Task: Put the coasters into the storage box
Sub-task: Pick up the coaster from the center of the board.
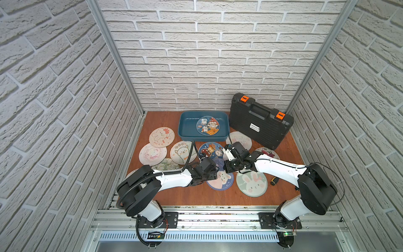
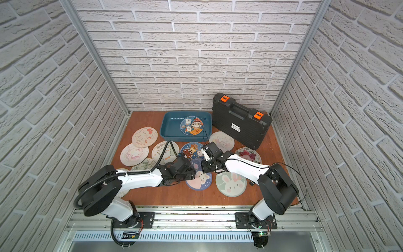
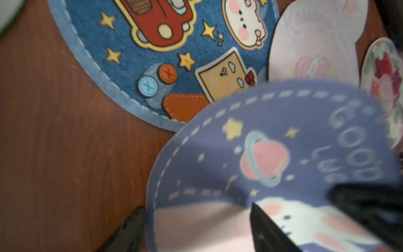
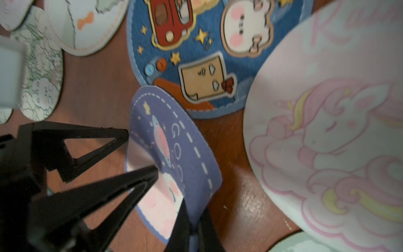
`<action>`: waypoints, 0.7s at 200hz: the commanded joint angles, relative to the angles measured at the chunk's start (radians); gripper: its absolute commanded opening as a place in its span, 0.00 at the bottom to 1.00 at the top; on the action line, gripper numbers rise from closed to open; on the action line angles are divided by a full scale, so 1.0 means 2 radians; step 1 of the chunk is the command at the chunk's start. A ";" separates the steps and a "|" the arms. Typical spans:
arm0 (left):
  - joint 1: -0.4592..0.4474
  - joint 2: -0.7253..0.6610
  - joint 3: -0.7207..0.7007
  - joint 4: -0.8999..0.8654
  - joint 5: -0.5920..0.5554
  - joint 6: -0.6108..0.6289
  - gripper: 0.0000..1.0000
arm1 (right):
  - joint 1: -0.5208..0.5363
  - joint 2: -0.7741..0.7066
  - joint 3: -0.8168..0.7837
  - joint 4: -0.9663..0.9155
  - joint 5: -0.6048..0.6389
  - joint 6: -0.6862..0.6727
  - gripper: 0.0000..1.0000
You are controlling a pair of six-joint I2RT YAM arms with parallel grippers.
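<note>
A purple coaster (image 1: 220, 179) printed with a rabbit and a planet lies at the table's middle, one edge lifted and curled. My right gripper (image 4: 194, 218) is shut on that raised edge of the purple coaster (image 4: 174, 139). My left gripper (image 3: 196, 209) is open, its two fingers astride the opposite side of the purple coaster (image 3: 272, 163), one fingertip (image 4: 153, 171) resting over the print. The teal storage box (image 1: 182, 131) stands at the back with one blue cartoon coaster (image 1: 207, 126) flat inside. Several other coasters lie loose on the table.
A blue car-print coaster (image 1: 210, 150) and a pink unicorn coaster (image 4: 327, 131) lie just behind the grippers. A green rabbit coaster (image 1: 251, 183) lies right of them, and cream coasters (image 1: 161, 135) lie left. A black case (image 1: 259, 122) stands back right; a small dark tool (image 1: 273, 181) lies near the right arm.
</note>
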 commanded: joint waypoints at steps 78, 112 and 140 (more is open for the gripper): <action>0.025 -0.115 -0.040 0.000 -0.122 0.041 0.92 | 0.002 0.044 0.187 -0.054 0.062 -0.080 0.06; 0.039 -0.144 -0.059 -0.003 -0.159 0.031 0.93 | -0.001 0.069 0.234 -0.018 0.086 -0.092 0.06; 0.043 -0.148 -0.061 -0.012 -0.178 0.031 0.93 | -0.005 0.103 0.277 0.012 0.095 -0.097 0.06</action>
